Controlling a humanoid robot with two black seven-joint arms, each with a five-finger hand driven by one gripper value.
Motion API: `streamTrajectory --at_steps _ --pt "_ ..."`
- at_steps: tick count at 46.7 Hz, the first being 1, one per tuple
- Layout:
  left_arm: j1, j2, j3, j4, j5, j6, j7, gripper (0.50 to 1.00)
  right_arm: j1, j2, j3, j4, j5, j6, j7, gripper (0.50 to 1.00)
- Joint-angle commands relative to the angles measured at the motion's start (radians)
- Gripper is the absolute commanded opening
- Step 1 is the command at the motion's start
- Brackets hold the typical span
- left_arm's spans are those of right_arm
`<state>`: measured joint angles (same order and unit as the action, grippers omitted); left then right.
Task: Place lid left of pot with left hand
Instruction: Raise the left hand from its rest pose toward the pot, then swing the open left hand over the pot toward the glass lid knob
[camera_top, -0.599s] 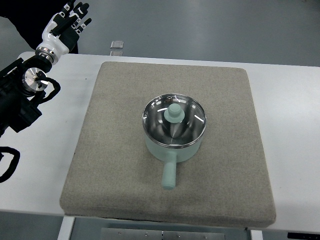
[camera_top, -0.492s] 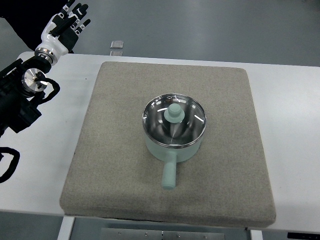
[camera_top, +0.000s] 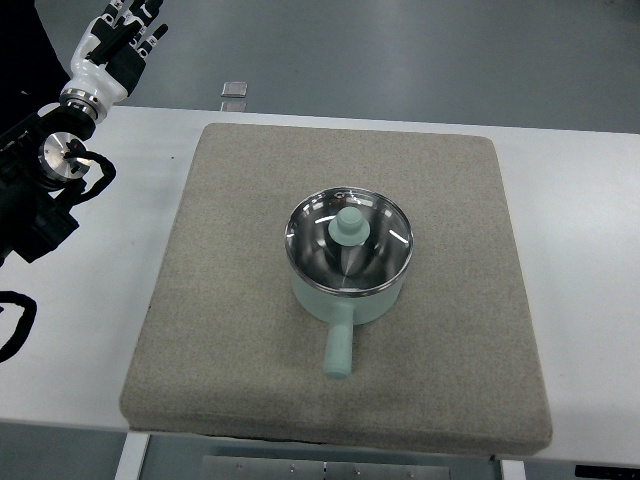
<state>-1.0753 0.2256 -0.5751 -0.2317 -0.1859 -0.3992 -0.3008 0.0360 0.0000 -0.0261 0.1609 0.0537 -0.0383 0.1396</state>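
Grey floor fills the top of my view, and below it stands one white table (camera_top: 590, 260) with one square beige mat (camera_top: 240, 330) lying on it. On the floor, just beyond the far edge of the table, I see one small pale square object (camera_top: 235, 89); I cannot tell what it is.

On the mat, a little right of its middle, stands one pot (camera_top: 349, 288), pale mint green, with a shiny metal rim. Its one handle (camera_top: 339, 347) points toward my side of the mat. One glass lid (camera_top: 372, 250) sits on the pot, closed, and one mint green knob (camera_top: 350, 226) stands at its centre. The lid is level on the rim as far as I can see. The mat to the left of the pot is bare.

I count one robot hand in view — the left hand (camera_top: 108, 48), white and black, at the top left corner of the picture. It is over the floor, beyond the far left corner of the table, well apart from the pot and the lid. Its fingers (camera_top: 135, 15) are stretched out and a little spread, pointing away from me, and they hold nothing. Behind the hand comes a silver wrist ring, then the dark arm (camera_top: 35, 205) with black cables, which lies along the left edge of the picture over the table — it touches neither the mat nor the pot.
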Motion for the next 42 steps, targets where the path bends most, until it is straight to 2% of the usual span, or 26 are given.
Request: streamTrajectory --at_steps 1,16,27,36,42 --pt "-0.018 0.000 0.004 -0.001 0.003 0.002 0.002 0.994 0.001 0.000 0.000 -0.001 0.000 0.000 0.000 0.924" --pt "-0.089 -0.002 0.084 -0.006 0.036 0.074 0.002 0.994 0.001 0.000 0.000 0.000 0.000 0.000 0.000 0.924" --pt "-0.103 0.003 0.173 -0.067 0.092 0.080 0.002 0.994 0.001 0.000 0.000 -0.001 0.000 0.000 0.000 0.924" --pt "-0.103 0.008 0.205 -0.112 0.273 0.092 0.003 0.994 0.001 0.000 0.000 -0.001 0.000 0.000 0.000 0.924" --pt "-0.113 0.044 0.213 -0.195 0.463 0.094 0.006 0.994 0.001 0.000 0.000 -0.001 0.000 0.000 0.000 0.924"
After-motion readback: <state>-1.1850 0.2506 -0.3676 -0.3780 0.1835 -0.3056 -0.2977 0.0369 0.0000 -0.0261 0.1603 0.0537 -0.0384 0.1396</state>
